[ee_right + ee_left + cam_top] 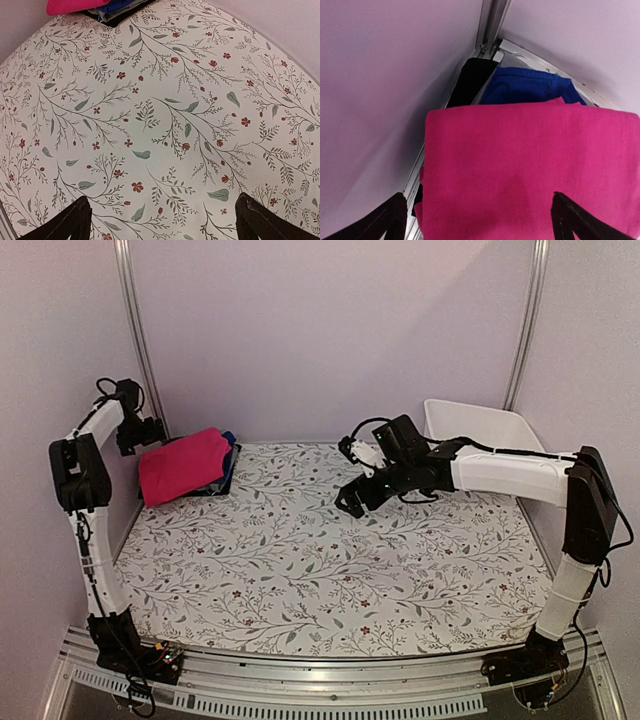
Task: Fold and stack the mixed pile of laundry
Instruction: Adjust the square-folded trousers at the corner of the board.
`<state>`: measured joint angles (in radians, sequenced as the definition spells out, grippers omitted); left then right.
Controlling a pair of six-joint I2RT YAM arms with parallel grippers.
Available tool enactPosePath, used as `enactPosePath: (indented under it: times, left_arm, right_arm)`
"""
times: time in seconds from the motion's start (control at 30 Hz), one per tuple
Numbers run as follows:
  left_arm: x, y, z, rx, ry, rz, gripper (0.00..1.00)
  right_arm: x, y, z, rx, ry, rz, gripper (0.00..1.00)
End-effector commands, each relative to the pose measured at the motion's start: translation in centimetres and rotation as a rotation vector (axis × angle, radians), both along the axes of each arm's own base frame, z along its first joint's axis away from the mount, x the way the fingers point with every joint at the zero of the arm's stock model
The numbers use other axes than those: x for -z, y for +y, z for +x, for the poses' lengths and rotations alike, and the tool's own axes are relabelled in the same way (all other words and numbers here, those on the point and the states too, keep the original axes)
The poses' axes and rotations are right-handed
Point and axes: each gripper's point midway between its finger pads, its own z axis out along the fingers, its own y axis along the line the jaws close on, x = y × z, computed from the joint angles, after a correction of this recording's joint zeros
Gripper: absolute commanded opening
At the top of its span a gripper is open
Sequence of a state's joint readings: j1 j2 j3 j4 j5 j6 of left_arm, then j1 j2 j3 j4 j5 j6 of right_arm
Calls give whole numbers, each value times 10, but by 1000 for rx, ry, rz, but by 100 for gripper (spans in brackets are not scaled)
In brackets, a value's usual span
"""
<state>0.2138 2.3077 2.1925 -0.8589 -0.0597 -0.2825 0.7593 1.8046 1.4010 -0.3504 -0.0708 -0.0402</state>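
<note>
The laundry lies as a folded stack at the table's far left: a magenta-pink garment (182, 465) on top, a royal-blue one (229, 443) and a dark one beneath it. From the left wrist the pink garment (530, 170) fills the view, with the blue one (525, 86) and a black one (467, 82) behind it. My left gripper (150, 430) hangs open just over the stack's left edge, nothing between its fingers (575, 220). My right gripper (352, 497) is open above the bare floral cloth mid-table, fingers (257, 220) wide apart. The stack (95, 6) shows at that view's top edge.
A white plastic bin (478, 425) stands at the back right behind the right arm. The white floral table covering (320, 560) spans the table. Walls and metal uprights (135, 330) close the back and sides, tight beside the stack.
</note>
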Motion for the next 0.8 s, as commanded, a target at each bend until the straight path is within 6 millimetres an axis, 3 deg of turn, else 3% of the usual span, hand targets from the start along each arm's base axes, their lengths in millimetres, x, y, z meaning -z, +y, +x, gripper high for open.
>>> enactPosePath:
  times: [0.0, 0.17, 0.57, 0.7, 0.77]
  left_arm:
    - [-16, 32, -12, -155, -11, -11, 100]
    - [17, 33, -18, -205, 42, -126, 100]
    - [60, 6, -7, -222, 44, -376, 100]
    - [47, 0, 8, -162, -26, -391, 77]
    - [35, -1, 17, -122, -70, -389, 53]
  right_arm:
    - [-6, 3, 5, -1, 0, 36, 99]
    - [-4, 2, 6, 3, 10, 36, 99]
    - [0, -2, 9, 8, 21, 36, 99]
    - [0, -2, 9, 8, 22, 37, 99]
    - [-1, -3, 9, 8, 20, 39, 99]
